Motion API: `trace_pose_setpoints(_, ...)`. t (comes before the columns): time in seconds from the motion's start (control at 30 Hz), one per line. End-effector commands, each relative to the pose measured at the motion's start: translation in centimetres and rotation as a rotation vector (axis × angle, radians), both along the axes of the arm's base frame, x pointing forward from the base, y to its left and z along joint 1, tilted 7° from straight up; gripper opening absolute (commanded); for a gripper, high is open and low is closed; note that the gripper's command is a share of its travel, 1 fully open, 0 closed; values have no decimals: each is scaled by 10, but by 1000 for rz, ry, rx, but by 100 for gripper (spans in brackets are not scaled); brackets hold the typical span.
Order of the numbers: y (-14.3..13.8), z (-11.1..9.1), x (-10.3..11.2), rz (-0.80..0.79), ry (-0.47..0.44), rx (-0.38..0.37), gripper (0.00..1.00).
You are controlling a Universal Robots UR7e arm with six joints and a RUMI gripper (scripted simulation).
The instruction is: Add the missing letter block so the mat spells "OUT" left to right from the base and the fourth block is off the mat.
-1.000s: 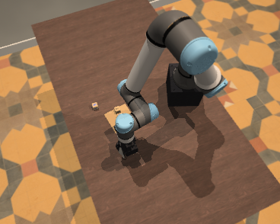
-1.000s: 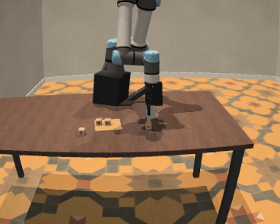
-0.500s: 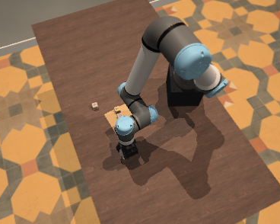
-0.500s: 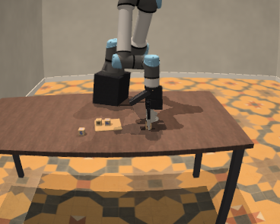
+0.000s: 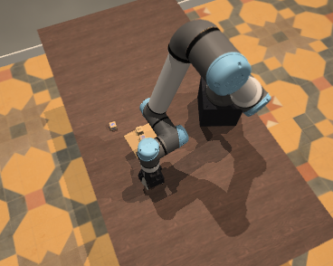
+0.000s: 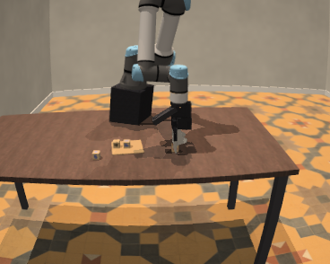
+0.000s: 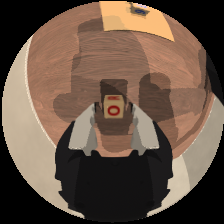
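A wooden block (image 7: 114,107) with a red O on the face toward the wrist camera stands on the table. My gripper (image 7: 113,103) (image 6: 175,147) is open around it, one fingertip on each side with narrow gaps. The tan mat (image 5: 131,138) (image 6: 137,147) (image 7: 117,21) carries two blocks side by side: one block (image 5: 139,130) (image 6: 117,144) at its far end from my gripper, and one with a bluish letter (image 5: 143,137) (image 6: 126,144) nearer its middle. Their letters are too small to read. A fourth block (image 5: 113,126) (image 6: 96,155) with a bluish mark lies off the mat.
The wooden table (image 5: 89,81) (image 6: 52,135) bears everything. The black robot base (image 5: 219,113) (image 6: 131,104) stands at its rear edge in the exterior view. The mat's end nearer my gripper holds no block. The arm partly covers the mat in the top view.
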State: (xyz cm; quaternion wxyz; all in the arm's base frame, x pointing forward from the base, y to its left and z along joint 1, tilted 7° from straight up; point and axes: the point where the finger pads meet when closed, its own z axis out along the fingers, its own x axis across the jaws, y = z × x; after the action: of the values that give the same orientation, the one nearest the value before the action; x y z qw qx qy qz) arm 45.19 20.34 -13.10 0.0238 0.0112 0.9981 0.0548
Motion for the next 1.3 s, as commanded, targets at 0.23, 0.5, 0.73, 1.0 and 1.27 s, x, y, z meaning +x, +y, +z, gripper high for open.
trace_pose_setpoints(0.23,0,0,0,0,-1,0,28)
trace_pose_setpoints(0.5,0,0,0,0,-1,0,28)
trace_pose_setpoints(0.73,0,0,0,0,-1,0,9)
trace_pose_setpoints(1.0,0,0,0,0,-1,0,9)
trace_pose_setpoints(1.27,0,0,0,0,-1,0,9)
